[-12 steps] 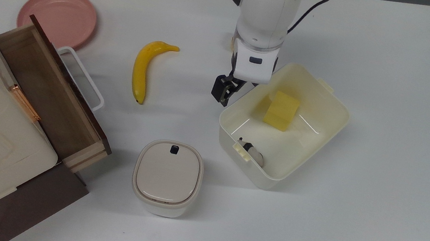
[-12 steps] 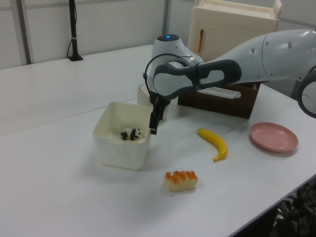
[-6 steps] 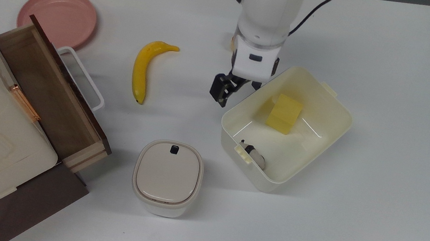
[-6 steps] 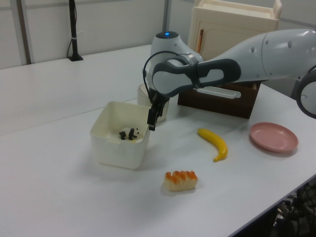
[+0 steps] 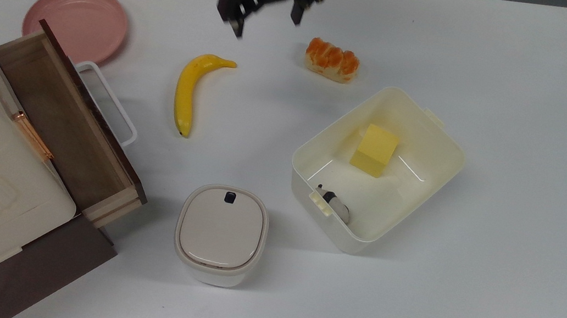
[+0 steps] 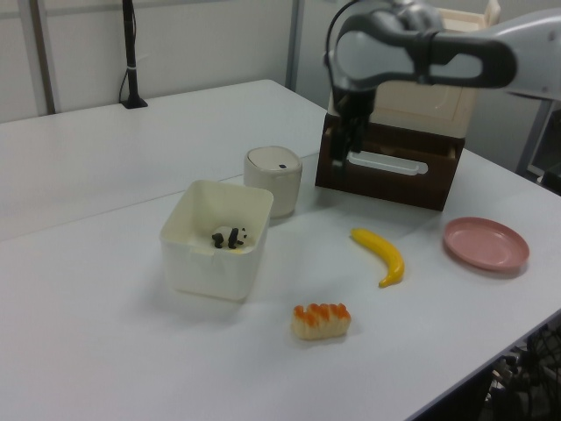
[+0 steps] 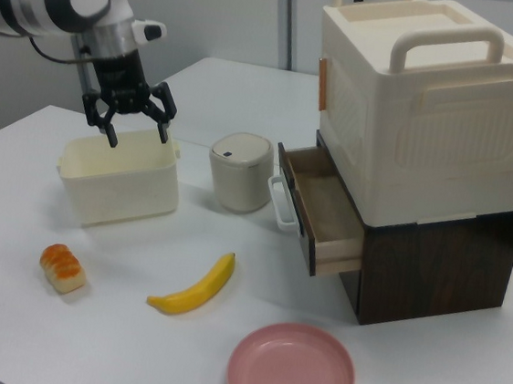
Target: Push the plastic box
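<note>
**Above the table, clear of the box**

Up at the top view's upper edge hangs the gripper (image 5: 269, 4), arm cut off by the frame, fingers spread wide and holding nothing. Sits well apart on the white table (image 5: 511, 158), the plastic box (image 5: 427, 182), with a yellow block (image 5: 373, 150) and a small panda figure (image 5: 334, 203) inside. Bare tabletop to the top view's right of the box; lidded container (image 5: 221, 233) near its lower left.
</note>
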Robot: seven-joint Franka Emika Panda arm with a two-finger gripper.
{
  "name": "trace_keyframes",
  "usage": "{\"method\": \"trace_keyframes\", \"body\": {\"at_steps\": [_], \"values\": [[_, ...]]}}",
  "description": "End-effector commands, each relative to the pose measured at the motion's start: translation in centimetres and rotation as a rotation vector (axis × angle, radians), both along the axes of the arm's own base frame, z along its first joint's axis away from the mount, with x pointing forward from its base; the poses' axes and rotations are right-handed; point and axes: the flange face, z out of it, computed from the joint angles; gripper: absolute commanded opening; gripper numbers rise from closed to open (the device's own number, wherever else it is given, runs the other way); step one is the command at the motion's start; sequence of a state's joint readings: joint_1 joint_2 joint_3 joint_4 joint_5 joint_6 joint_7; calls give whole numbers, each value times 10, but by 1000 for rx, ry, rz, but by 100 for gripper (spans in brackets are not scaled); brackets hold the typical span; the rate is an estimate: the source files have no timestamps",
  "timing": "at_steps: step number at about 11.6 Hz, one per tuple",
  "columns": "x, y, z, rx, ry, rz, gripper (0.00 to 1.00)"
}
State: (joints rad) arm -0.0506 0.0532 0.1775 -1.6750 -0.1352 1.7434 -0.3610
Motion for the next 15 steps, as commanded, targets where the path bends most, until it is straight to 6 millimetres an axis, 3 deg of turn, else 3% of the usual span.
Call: {"method": "trace_keyframes", "body": {"at_steps": [1, 3, 5, 8, 15], "values": [[-9, -14, 5, 62, -11, -265, 100], [-7, -29, 9, 70, -35, -393, 100], [-9, -49, 21, 77, -54, -435, 100], [-11, -63, 27, 150, -52, -485, 100], [-17, -69, 39, 163, -69, -493, 100]]}}
